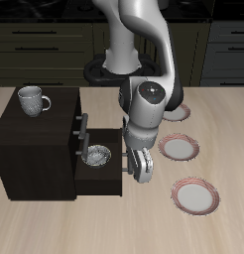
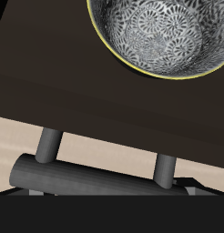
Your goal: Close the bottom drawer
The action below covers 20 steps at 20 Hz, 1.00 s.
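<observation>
The dark wooden cabinet stands on the table. Its bottom drawer is pulled out toward the plates and holds a patterned grey bowl. My gripper hangs just outside the drawer's front panel, at the height of its grey bar handle. In the wrist view the bowl lies inside the drawer, and the handle on its two posts runs right before my gripper. The fingers stand wide apart at either end of the bar and hold nothing.
A white mug stands on the cabinet's top. An upper drawer's handle sticks out above the open drawer. Three red-rimmed plates lie on the table beside my arm.
</observation>
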### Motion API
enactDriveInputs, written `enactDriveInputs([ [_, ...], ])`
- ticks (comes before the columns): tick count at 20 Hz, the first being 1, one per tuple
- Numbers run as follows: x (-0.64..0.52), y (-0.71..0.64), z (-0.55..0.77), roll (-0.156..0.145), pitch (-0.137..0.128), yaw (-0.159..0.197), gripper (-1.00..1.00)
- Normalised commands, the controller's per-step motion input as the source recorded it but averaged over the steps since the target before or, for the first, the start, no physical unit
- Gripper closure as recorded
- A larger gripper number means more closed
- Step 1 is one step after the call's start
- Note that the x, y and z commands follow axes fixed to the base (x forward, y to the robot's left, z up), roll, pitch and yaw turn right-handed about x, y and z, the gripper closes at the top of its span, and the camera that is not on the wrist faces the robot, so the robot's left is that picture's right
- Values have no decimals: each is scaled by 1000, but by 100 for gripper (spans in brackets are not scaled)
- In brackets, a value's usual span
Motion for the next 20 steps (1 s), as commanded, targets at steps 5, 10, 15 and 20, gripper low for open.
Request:
enactDriveInputs([
  [5,67,-344,-57,-51,7,4,-100],
  [10,49,-196,-105,-22,3,9,-100],
  [15,49,-198,-131,-14,1,14,-100],
  [20,69,-219,-213,-30,-1,40,-100],
])
